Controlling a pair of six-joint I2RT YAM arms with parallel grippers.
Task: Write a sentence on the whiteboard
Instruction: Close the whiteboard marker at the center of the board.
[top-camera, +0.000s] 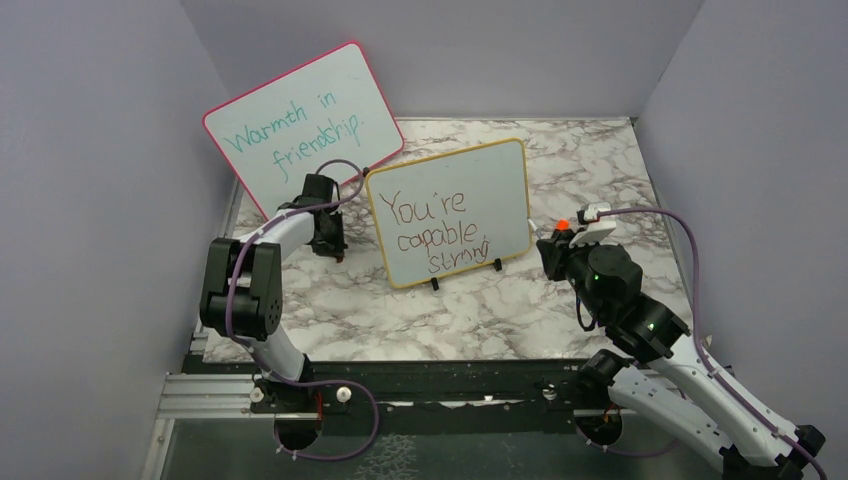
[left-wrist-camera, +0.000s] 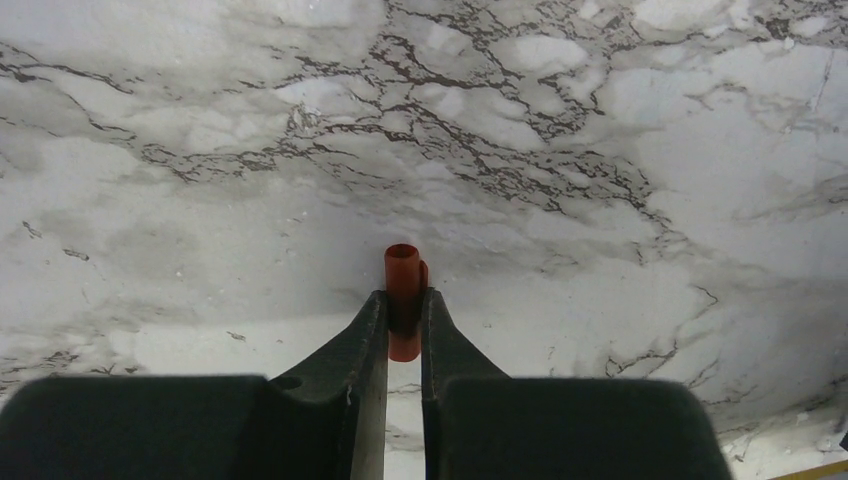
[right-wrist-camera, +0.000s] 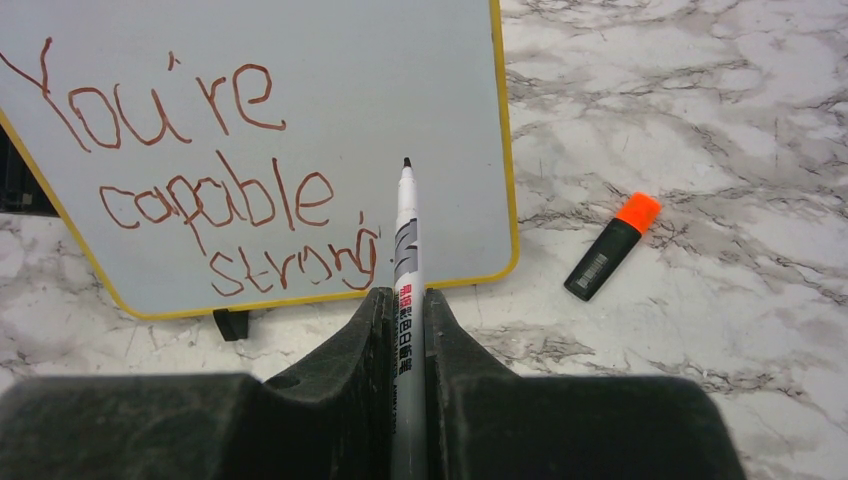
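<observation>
the right claw (right-wrist-camera: 405, 296) is clamped on the marker (right-wrist-camera: 404, 215), the left claw (left-wrist-camera: 404, 297) on a red cap (left-wrist-camera: 401, 262). the sentence (right-wrist-camera: 215, 200) on the whiteboard (right-wrist-camera: 400, 80), propped on the counter (right-wrist-camera: 700, 120), could be smeared by a stray tip.

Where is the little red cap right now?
The red cap is pinched in the jaws of the left gripper over the marble table; in the top view that gripper sits just left of the yellow-framed whiteboard.
</observation>
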